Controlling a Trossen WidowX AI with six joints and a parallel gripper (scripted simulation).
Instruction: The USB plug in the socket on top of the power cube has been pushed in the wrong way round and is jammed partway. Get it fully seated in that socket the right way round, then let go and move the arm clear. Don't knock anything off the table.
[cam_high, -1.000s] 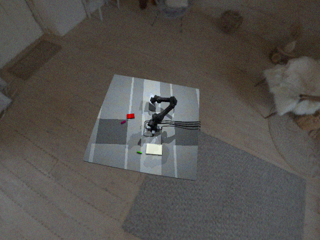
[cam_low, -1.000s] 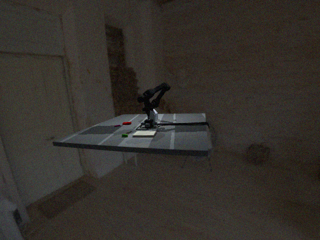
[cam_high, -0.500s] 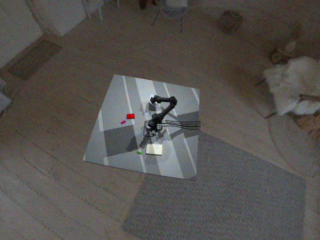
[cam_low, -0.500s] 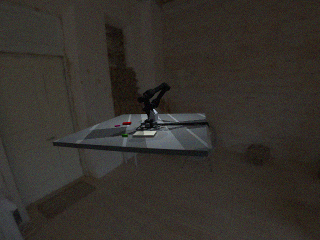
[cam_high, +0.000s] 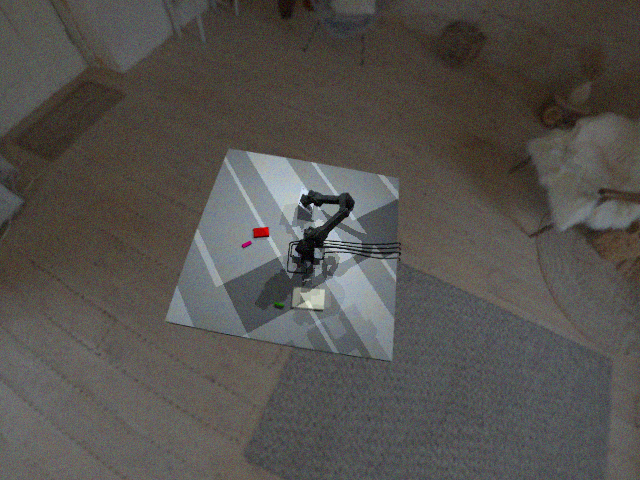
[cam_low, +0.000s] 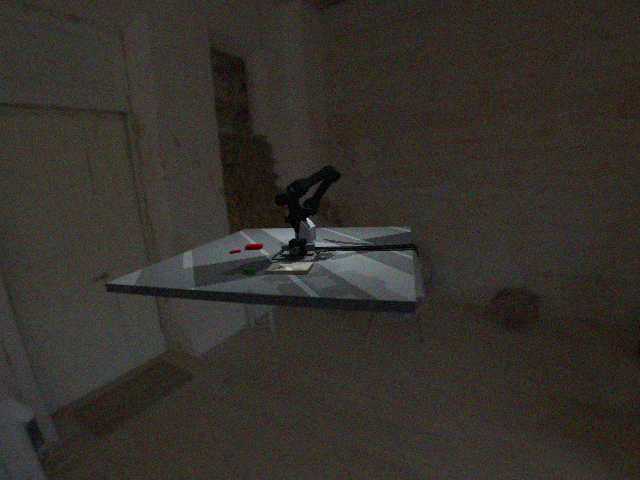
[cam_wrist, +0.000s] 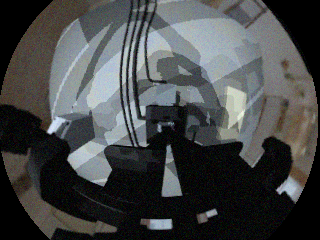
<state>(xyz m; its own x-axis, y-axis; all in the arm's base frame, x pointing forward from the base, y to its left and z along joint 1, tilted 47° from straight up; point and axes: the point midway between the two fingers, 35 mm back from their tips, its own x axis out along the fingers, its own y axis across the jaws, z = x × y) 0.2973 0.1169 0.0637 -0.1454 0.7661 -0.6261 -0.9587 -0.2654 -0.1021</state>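
The dark power cube (cam_low: 297, 244) (cam_wrist: 154, 120) stands on the table inside a loop of black cable. In the wrist view it is right in front of the fingertips, with a small pale metallic patch on it. My gripper (cam_low: 296, 237) (cam_wrist: 167, 132) points down at the cube's top, its fingers almost together. It is shut on the USB plug, which the fingertips mostly hide. How deep the plug sits in the socket and which way round it is cannot be told. In the top view the arm covers most of the cube.
Black cables (cam_high: 361, 249) (cam_low: 369, 248) (cam_wrist: 131, 75) run from the cube to the table's edge. A cream pad (cam_high: 308, 299) (cam_low: 292, 268) (cam_wrist: 235, 107) and a green piece (cam_high: 279, 304) (cam_low: 250, 270) lie nearby. A red block (cam_high: 261, 232) (cam_low: 253, 246) and a magenta stick (cam_high: 246, 244) (cam_low: 235, 251) lie further off.
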